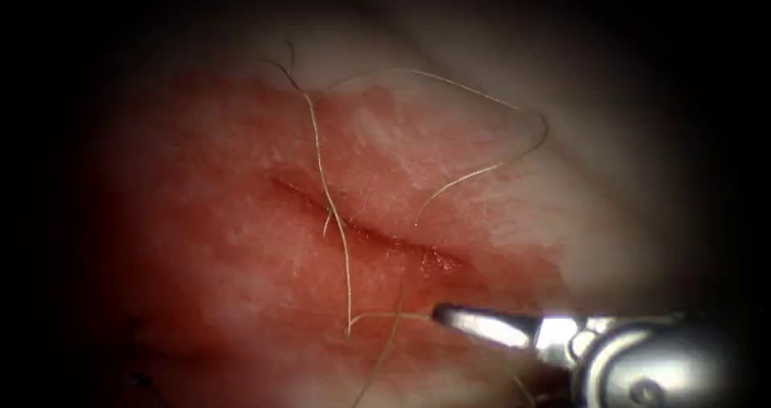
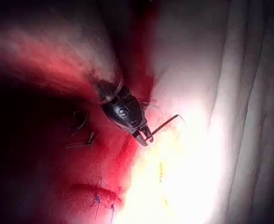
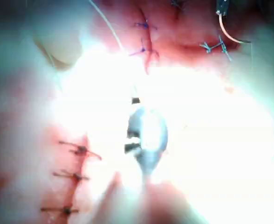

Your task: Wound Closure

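The right tool [image 1: 440,312], a bright steel needle driver, reaches in with its slim jaws closed on the thread [image 1: 336,215] at their tip. From there the pale, hair-fine thread runs up across the narrow slanting cut [image 1: 361,230] in the wet, reddened tissue [image 1: 217,239], then curls in a loose loop above the tool. Red fluid [image 1: 438,259] glistens along the cut just above the jaws.
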`<state>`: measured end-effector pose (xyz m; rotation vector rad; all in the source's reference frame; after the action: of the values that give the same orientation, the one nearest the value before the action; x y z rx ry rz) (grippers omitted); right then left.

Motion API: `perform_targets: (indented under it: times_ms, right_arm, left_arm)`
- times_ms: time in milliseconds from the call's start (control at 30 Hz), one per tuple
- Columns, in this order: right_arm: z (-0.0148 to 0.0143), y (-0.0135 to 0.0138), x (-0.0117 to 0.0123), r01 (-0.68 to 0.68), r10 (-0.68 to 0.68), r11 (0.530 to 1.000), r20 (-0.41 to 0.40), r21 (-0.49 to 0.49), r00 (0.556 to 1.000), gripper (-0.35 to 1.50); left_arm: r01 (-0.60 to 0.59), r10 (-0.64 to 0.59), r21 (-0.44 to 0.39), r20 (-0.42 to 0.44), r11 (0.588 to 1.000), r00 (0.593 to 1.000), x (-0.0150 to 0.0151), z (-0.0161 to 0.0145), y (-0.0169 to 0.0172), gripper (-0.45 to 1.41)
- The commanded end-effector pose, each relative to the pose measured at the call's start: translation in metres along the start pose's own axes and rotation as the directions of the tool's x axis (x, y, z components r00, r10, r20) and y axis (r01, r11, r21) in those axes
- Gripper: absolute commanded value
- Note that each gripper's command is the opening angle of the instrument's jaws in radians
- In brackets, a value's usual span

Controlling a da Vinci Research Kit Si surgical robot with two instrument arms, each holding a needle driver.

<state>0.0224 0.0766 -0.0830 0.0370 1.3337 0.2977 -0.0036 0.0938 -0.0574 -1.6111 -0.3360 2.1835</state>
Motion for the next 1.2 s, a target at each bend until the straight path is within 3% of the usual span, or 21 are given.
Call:
perform_targets:
  times_ms: [33, 167, 300, 333, 500, 900, 1033, 1200]
  right_arm:
    - [-0.0004, 0.0015, -0.0021, 0.003, -0.003, 1.0, 0.004, -0.017, 1.0, 1.36]
    - [-0.0005, 0.0033, -0.0045, 0.011, -0.011, 0.999, 0.006, -0.035, 1.0, 1.33]
    - [0.0011, 0.0046, -0.0094, 0.061, -0.06, 0.996, 0.015, -0.063, 0.998, 1.28]
    - [0.0018, 0.0048, -0.0116, 0.084, -0.083, 0.994, 0.02, -0.074, 0.996, 1.28]
    - [0.0031, 0.0039, -0.0161, 0.125, -0.124, 0.989, 0.023, -0.084, 0.992, 1.14]
    - [0.0073, 0.0011, -0.0162, 0.163, -0.163, 0.985, 0.003, -0.064, 0.987, 0.91]
    - [0.0091, 0.0003, -0.017, 0.185, -0.183, 0.981, 0.033, -0.053, 0.983, 0.89]
    - [0.01, -0.0003, -0.0177, 0.193, -0.192, 0.981, 0.048, -0.016, 0.98, 0.56]
  left_arm:
    - [0.001, -0.001, -0.002, -0.001, 1.0, 1.0, -0.0006, 0.0007, 0.0001, -0.35]
    - [0.001, -0.001, -0.003, -0.001, 1.0, 1.0, -0.0006, 0.0007, 0.0002, -0.35]
    - [0.0, 0.0, -0.002, -0.001, 1.0, 1.0, -0.0006, 0.0008, 0.0002, -0.35]
    - [0.0, 0.0, -0.002, -0.001, 1.0, 1.0, -0.0006, 0.0008, 0.0002, -0.35]
    - [0.001, -0.001, -0.003, -0.002, 1.0, 1.0, -0.0006, 0.0008, 0.0001, -0.35]
    - [0.004, -0.004, -0.017, 0.009, 1.0, 1.0, -0.0006, 0.0009, 0.0003, -0.35]
    - [0.004, -0.004, -0.017, 0.009, 1.0, 1.0, -0.0006, 0.0009, 0.0003, -0.35]
    - [0.004, -0.004, -0.018, 0.008, 1.0, 1.0, -0.0006, 0.0009, 0.0003, -0.35]
